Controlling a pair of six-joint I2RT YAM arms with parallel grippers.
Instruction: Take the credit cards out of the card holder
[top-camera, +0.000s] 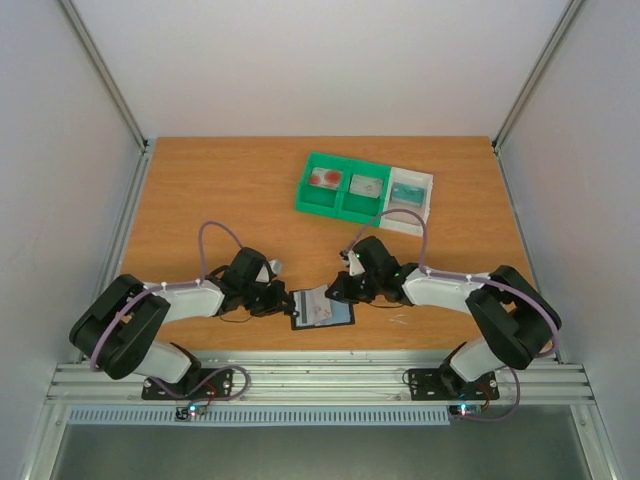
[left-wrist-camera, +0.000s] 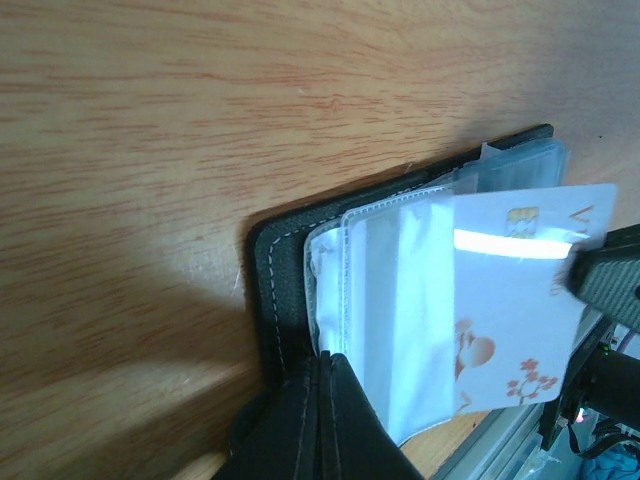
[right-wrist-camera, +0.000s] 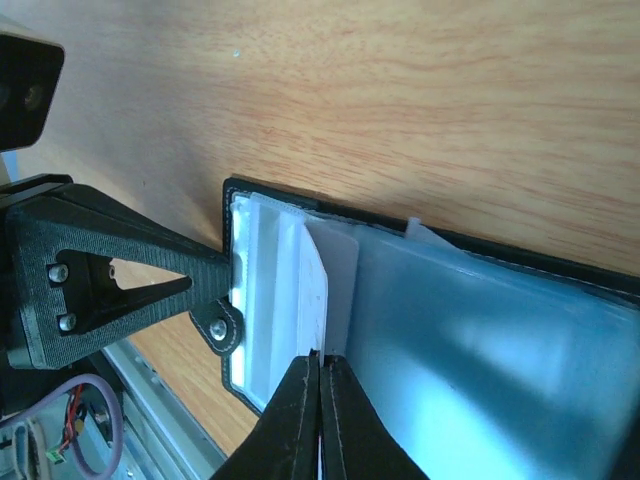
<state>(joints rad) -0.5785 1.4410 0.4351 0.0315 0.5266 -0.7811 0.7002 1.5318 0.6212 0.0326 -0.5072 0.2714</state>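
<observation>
The card holder (top-camera: 322, 310) lies open on the table near the front edge, a black bifold with clear grey-blue sleeves. My left gripper (top-camera: 289, 302) is shut on its left black edge (left-wrist-camera: 275, 290), its fingers pinched together (left-wrist-camera: 322, 400). My right gripper (top-camera: 337, 292) is shut on a whitish credit card with red marks (left-wrist-camera: 515, 320), which sticks partway out of a sleeve. In the right wrist view the shut fingertips (right-wrist-camera: 320, 372) pinch that card's edge (right-wrist-camera: 318, 285) over the holder's sleeves (right-wrist-camera: 480, 360).
A green compartment tray (top-camera: 345, 205) stands at the back with a red-marked card (top-camera: 326, 179) and a greyish card (top-camera: 366, 185) in it. A white tray (top-camera: 422, 210) beside it holds a teal card (top-camera: 407, 192). The table's metal front rail (top-camera: 320, 378) is close.
</observation>
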